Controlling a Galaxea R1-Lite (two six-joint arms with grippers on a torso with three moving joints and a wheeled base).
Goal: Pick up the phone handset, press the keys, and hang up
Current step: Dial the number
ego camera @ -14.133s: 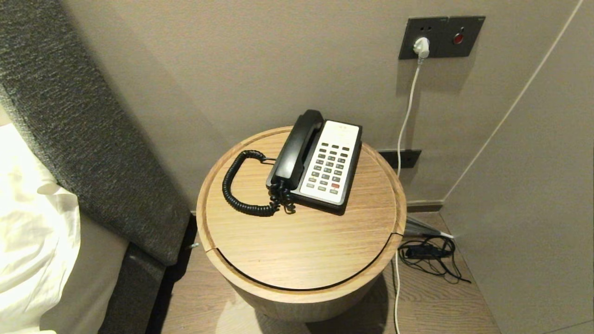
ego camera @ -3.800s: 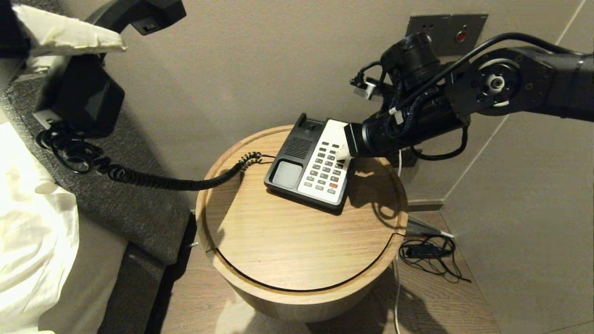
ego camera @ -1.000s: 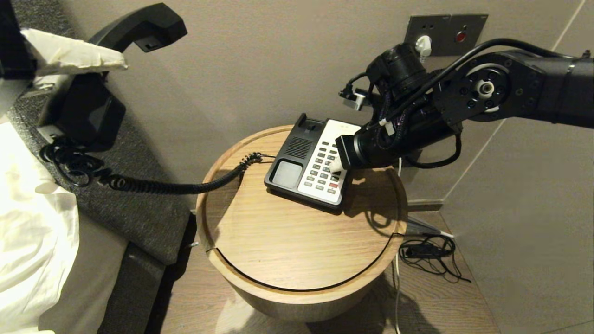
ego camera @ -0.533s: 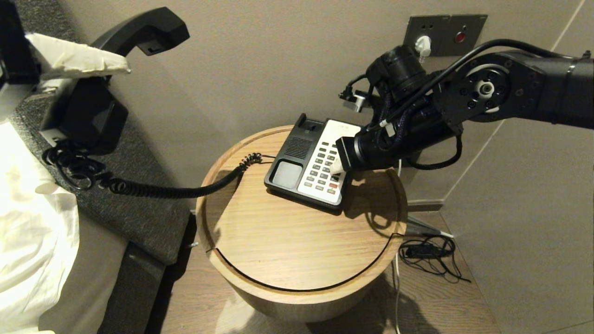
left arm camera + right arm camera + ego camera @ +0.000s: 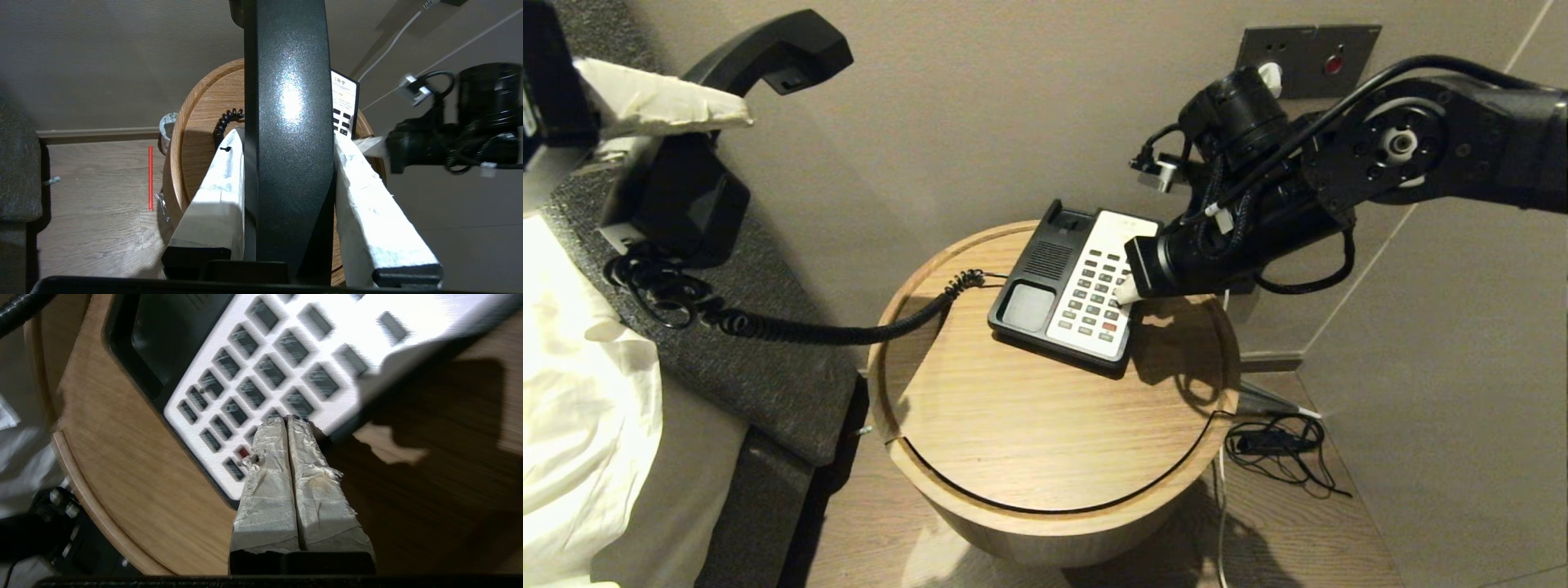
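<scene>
The black phone base with its white keypad sits on the round wooden table. My left gripper is shut on the black handset, held high at the far left; the handset fills the left wrist view between the white-wrapped fingers. The coiled cord stretches from it to the base. My right gripper is shut and empty, its tips over the right column of keys; the tips sit just above the keypad's lower right edge.
A wall with a socket plate stands behind the table. A headboard and white bedding lie at the left. Loose black cables lie on the floor at the right. A red stick lies on the floor.
My right gripper has come in from out of view to the keypad's right keys. The left gripper has lifted the handset off the base.
</scene>
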